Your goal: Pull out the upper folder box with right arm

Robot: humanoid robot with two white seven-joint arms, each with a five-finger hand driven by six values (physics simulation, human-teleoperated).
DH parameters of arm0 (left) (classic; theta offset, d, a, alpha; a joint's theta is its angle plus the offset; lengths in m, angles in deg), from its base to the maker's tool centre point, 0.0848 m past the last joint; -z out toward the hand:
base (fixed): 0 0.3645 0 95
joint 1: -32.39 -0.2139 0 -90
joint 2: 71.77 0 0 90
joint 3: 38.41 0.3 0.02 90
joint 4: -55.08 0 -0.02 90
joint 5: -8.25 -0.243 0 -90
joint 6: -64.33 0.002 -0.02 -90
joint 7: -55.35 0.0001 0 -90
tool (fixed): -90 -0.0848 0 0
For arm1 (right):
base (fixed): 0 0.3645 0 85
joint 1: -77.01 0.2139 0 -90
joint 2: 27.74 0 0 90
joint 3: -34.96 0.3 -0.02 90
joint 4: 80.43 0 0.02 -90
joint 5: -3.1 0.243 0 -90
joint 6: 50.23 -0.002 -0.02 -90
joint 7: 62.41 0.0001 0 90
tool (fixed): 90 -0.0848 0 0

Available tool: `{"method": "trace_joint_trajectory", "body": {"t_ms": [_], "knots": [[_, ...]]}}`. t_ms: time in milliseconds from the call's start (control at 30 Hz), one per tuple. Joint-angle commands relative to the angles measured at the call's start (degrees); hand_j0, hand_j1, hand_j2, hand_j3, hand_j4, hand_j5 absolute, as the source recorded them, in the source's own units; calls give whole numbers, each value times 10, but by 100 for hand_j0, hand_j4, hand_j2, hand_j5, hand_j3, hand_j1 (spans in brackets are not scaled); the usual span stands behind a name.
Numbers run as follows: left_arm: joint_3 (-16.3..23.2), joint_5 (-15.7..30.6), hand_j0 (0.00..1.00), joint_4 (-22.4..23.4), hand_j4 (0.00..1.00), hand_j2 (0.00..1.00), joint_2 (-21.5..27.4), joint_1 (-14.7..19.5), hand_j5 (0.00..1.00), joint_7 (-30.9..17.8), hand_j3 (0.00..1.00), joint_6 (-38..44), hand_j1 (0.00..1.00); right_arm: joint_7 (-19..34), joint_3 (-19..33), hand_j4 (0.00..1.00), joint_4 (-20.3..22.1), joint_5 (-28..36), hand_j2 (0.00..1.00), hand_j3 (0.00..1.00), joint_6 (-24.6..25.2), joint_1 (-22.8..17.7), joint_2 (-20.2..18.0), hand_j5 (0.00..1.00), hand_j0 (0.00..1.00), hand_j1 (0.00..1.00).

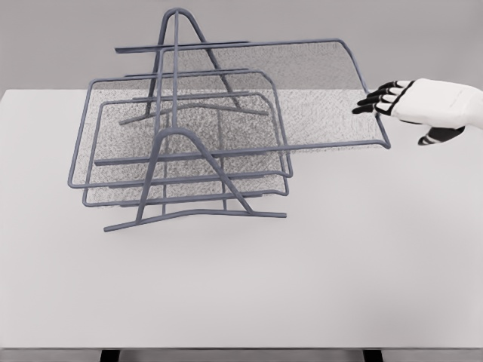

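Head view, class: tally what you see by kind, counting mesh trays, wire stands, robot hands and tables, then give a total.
Mesh trays: 3, the upper tray, a middle tray and a lower tray
Wire stand: 1
Robot hands: 1, the right hand
Table: 1
Total: 6

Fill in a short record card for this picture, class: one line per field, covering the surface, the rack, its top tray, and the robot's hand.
surface: white table
rack: grey wire frame holding three stacked mesh trays
top tray: upper folder box, sticking out further to the right than the two trays below
right hand: right hand at the upper tray's right edge, dark fingers extended toward the rim
contact: cannot tell if the fingers touch the tray
left arm: not in view
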Motion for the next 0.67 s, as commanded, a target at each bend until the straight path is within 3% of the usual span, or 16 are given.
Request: {"method": "trace_joint_trajectory", "body": {"t_ms": [0,167,200,367,633], "knots": [[0,0,100,0,100,100,0,0,100,0,100,1,100,1,4,100,0,19,100,100,0,0,-6,100,100,100],[0,0,100,0,100,100,0,0,100,0,100,0,100,1,48,100,1,48,100,100,0,-2,-5,100,100,100],[0,0,100,0,100,100,0,0,100,0,100,0,100,1,48,100,3,78,100,100,0,-10,-4,100,100,100],[0,-1,100,0,100,100,0,1,100,0,100,1,100,1,53,100,52,116,100,100,0,-20,-12,100,100,100],[0,0,100,0,100,100,0,0,100,0,100,0,100,1,58,100,68,118,100,100,0,-34,-33,100,100,100]]}}
